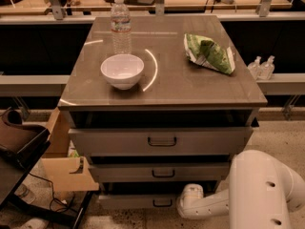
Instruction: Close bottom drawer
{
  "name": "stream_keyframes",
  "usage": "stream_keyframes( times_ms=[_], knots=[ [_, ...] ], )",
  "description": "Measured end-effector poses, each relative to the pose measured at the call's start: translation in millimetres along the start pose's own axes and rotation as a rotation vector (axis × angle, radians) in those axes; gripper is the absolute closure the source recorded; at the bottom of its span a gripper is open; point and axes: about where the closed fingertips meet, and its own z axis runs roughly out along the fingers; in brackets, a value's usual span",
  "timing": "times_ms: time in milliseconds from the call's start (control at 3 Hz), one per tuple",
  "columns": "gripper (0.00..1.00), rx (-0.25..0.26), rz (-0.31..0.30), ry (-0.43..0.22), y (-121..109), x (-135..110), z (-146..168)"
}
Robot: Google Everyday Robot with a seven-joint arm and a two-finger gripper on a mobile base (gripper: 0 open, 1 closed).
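A grey cabinet (162, 92) has three drawers stacked in front. The bottom drawer (138, 202) is the lowest, with a shallow grey front and a small black bar handle (162, 202). Its front sits near the picture's lower edge, below the middle drawer (159, 172) and the wide top drawer (159, 141). My white arm (259, 190) reaches in from the lower right. My gripper (187, 202) is at the right end of the bottom drawer's front, close to the handle; its fingers are hidden behind the white wrist.
On the cabinet top stand a white bowl (122, 70), a water bottle (120, 25) and a green chip bag (209, 53). A cardboard box (66, 171) and a dark chair (19, 142) stand at the left. Two small bottles (261, 67) sit on a shelf at the right.
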Motion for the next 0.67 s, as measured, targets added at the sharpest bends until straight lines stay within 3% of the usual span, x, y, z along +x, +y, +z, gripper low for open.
stream_keyframes(
  times_ms=[333,667],
  knots=[
    [0.05,-0.002,0.000,-0.001,1.3,-0.6,0.9],
    [0.00,-0.003,0.000,-0.001,1.8,-0.9,1.3]
  ],
)
